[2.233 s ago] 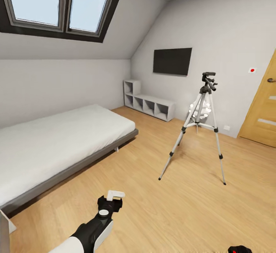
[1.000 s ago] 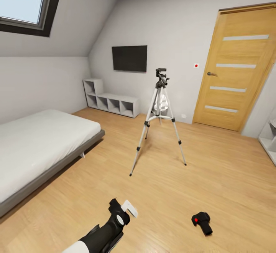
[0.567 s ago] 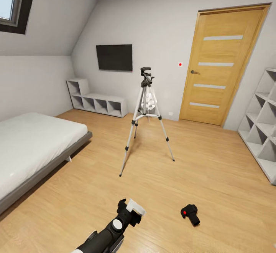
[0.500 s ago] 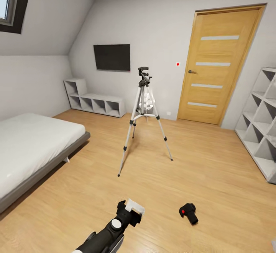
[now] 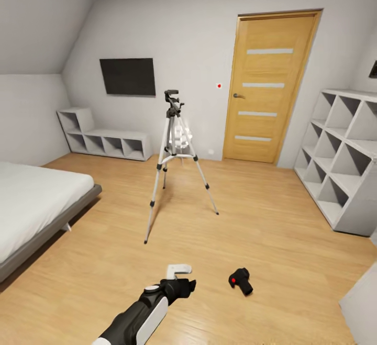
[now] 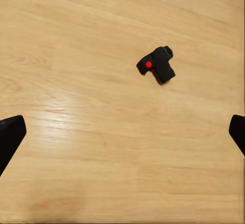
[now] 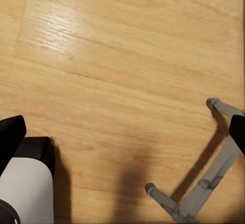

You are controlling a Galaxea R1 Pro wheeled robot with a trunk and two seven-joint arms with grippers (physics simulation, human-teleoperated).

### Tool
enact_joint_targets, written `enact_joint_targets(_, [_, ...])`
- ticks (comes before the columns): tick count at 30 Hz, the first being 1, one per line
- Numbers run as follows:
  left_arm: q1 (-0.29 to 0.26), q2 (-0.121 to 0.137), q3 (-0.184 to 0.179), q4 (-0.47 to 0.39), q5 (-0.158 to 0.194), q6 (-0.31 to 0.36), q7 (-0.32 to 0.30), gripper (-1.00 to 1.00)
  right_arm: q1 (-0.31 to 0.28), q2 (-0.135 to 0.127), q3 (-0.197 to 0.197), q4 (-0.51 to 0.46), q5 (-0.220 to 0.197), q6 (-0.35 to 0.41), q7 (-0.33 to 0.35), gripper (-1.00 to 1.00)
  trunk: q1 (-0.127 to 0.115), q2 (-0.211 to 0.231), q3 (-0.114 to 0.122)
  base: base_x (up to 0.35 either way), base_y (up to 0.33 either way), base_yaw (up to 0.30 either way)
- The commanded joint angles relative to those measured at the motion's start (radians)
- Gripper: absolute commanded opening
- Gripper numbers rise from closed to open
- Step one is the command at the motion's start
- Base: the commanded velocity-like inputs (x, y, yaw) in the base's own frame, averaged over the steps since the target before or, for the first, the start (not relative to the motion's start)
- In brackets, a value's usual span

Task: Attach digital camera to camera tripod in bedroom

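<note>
**Camera on the floor, tripod standing mid-room**

Head view first: the camera tripod stands upright on the wood plank floor, legs splayed, in front of the white wall with the black wall screen and the oak door. The digital camera lies on the floor well in front of the tripod, red dot showing. The left gripper hovers just beside it, apart from it, holding nothing. The grey bed sits at the left, white cube shelves at the right.

Left wrist view: the camera lies alone on the planks; fingertips are spread wide, jaws released.

Right wrist view: floor, a grey metal frame, and dark fingertips spread far apart at the picture's edges, nothing between them.
</note>
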Motion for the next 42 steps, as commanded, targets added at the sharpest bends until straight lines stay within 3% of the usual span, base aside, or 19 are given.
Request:
enact_joint_targets(1, [0.0,0.001,0.0,-0.002,0.018,0.01,0.02,1.0,-0.001,0.0,-0.001,0.001,0.0,-0.004,0.004,1.0,0.0,-0.001,-0.001,0.066,0.006,-0.261])
enact_joint_targets(5, [0.0,0.003,0.007,-0.002,0.037,0.054,0.046,1.0,-0.001,0.0,-0.001,0.001,0.0,-0.005,0.005,1.0,0.0,-0.001,-0.003,0.206,0.049,-0.261])
enact_joint_targets(20, [-0.005,0.006,0.015,-0.002,0.045,0.111,0.053,1.0,-0.001,0.001,0.0,0.001,0.0,-0.011,0.004,1.0,0.0,-0.001,-0.011,0.255,0.192,-0.261])
enact_joint_targets(34, [-0.007,0.006,0.016,-0.001,0.044,0.119,0.052,1.0,0.0,0.002,0.001,0.001,0.001,-0.012,0.005,1.0,0.0,-0.001,-0.018,0.173,0.299,-0.262])
enact_joint_targets(42, [-0.007,0.006,0.01,-0.001,0.039,0.119,0.052,1.0,0.0,0.003,0.003,0.001,0.003,-0.012,0.005,1.0,0.0,-0.001,-0.021,0.292,0.112,-0.264])
